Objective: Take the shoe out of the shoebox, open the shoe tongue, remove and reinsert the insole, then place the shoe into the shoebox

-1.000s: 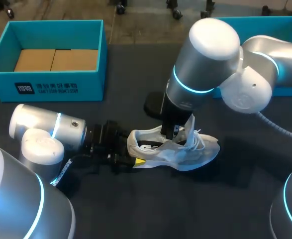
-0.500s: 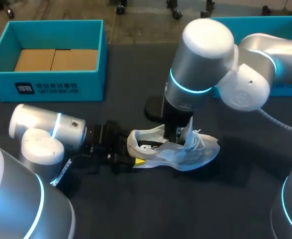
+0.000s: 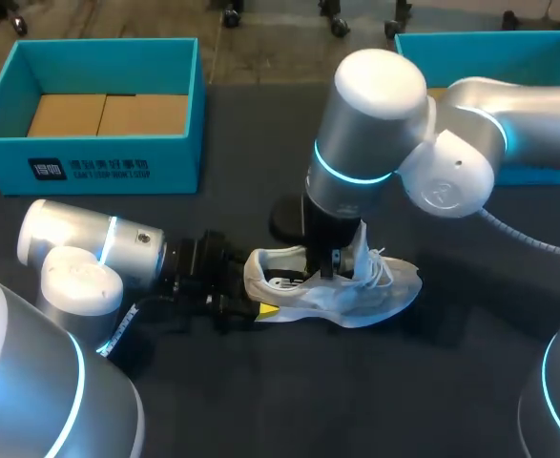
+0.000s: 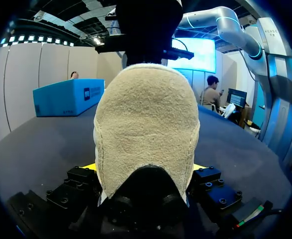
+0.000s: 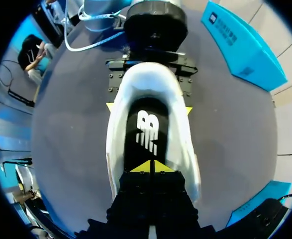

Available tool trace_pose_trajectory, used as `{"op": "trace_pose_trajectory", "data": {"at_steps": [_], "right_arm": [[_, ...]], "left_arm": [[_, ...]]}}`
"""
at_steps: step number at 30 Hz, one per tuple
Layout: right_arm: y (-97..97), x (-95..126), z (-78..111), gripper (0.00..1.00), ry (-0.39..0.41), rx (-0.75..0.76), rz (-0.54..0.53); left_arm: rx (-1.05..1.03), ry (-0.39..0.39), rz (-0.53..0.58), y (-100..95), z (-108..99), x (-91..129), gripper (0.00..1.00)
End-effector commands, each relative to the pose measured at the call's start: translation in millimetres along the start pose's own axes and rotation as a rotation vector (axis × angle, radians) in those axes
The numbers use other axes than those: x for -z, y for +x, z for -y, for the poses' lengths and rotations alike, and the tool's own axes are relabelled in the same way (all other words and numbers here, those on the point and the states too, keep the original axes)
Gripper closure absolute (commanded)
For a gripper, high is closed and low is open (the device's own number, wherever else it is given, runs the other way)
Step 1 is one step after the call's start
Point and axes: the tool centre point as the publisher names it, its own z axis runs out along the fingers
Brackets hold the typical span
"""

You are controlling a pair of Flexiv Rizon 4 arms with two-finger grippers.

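— Two arms, one shoe. Where does it lie in the head view?

— Lower middle of the frame, on the dark table (image 3: pixel 260 410), outside the teal shoebox (image 3: pixel 98 167), which sits upper left, well apart. The shoe (image 3: pixel 384 286) runs left to right, heel left, toe right. The left gripper (image 3: pixel 259 288) comes in level from the left and is clamped on the heel. The right gripper (image 3: pixel 335 260) drops straight down into the shoe's mouth.

— And the left wrist view?

— The heel's pale back fills it, upright between that gripper's fingers (only slivers of yellow show on either side). The right arm (image 4: pixel 146 30) stands just beyond the heel.

— The right wrist view?

— It looks down into the shoe. The black insole (image 5: pixel 148 117) runs from the right gripper's tips away toward the heel, where the left gripper's yellow tips press in from both sides. The right fingers are pressed together, tips over the insole. Whether they pinch any of it, I cannot tell.

— So what does the next move turn on?

— As I judge it, the right gripper is the nearer one to the insole. Any pull should follow the shoe's long axis while the left holds the heel.
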Motion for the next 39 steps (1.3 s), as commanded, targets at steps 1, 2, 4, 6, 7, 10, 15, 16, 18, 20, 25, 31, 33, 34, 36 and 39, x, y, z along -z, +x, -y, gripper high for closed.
{"op": "trace_pose_trajectory", "data": {"at_steps": [1, 2, 4, 6, 7, 10, 15, 16, 18, 20, 25, 31, 33, 34, 36, 39], "right_arm": [[7.3, -8, 1.2, 1.0, -0.002, -0.016, -0.008], [8.6, -8, 1.1, 1.0, -0.001, -0.017, -0.007], [9.5, -8, 0.8, 1.0, 0.002, -0.02, -0.003], [8.9, -8, 0.3, 0.63, 0.004, -0.02, 0.004], [7.6, -8, 0.1, 0.61, 0.008, -0.018, 0.012], [4.8, -9, -0.3, 0.58, 0.008, -0.018, 0.023], [-2.0, -9, -2.4, 0.58, 0.02, -0.008, 0.027], [-2.9, -10, -2.4, 0.57, 0.019, -0.004, 0.027], [-5.6, -13, -2.4, 0.57, 0.015, 0.008, 0.021], [-8.9, -17, -3.9, 0.57, 0.01, 0.02, 0.017], [-13.3, -27, -5.2, 0.58, 0.005, 0.029, -0.007], [-12.4, -37, -7.6, 0.58, -0.016, 0.035, -0.04], [-10.2, -40, -8.6, 0.59, -0.016, 0.034, -0.06], [-8.6, -42, -9.2, 0.6, -0.02, 0.032, -0.065], [-4.0, -46, -9.5, 0.63, -0.03, 0.023, -0.075], [2.6, -50, -11.3, 0.67, -0.042, 0.01, -0.09]], "left_arm": [[0.0, -0.002, 0.001, 0.5, 0, 0, 1.0], [0.0, -0.002, 0.001, 0.5, 0, 0, 1.0], [0.0, -0.002, 0.001, 0.5, 0, 0, 1.0], [0.0, -0.002, 0.001, 0.5, 0, 0, 1.0], [0.0, -0.002, 0.001, 0.5, 0, 0, 1.0], [0.0, -0.002, 0.001, 0.5, 0, 0, 1.0], [0.0, -0.002, 0.001, 0.5, 0, 0, 1.0], [0.0, -0.002, 0.001, 0.5, 0, 0, 1.0], [0.0, -0.002, 0.001, 0.5, 0, 0, 1.0], [0.0, -0.002, 0.001, 0.5, 0, 0, 1.0], [0.0, -0.002, 0.001, 0.5, 0, 0, 1.0], [0.0, -0.002, 0.001, 0.5, 0, 0, 1.0], [0.0, -0.002, 0.001, 0.5, 0, 0, 1.0], [0.0, -0.002, 0.001, 0.5, 0, 0, 1.0], [0.0, -0.002, 0.001, 0.5, 0, 0, 1.0], [0.0, -0.002, 0.001, 0.5, 0, 0, 1.0]]}}
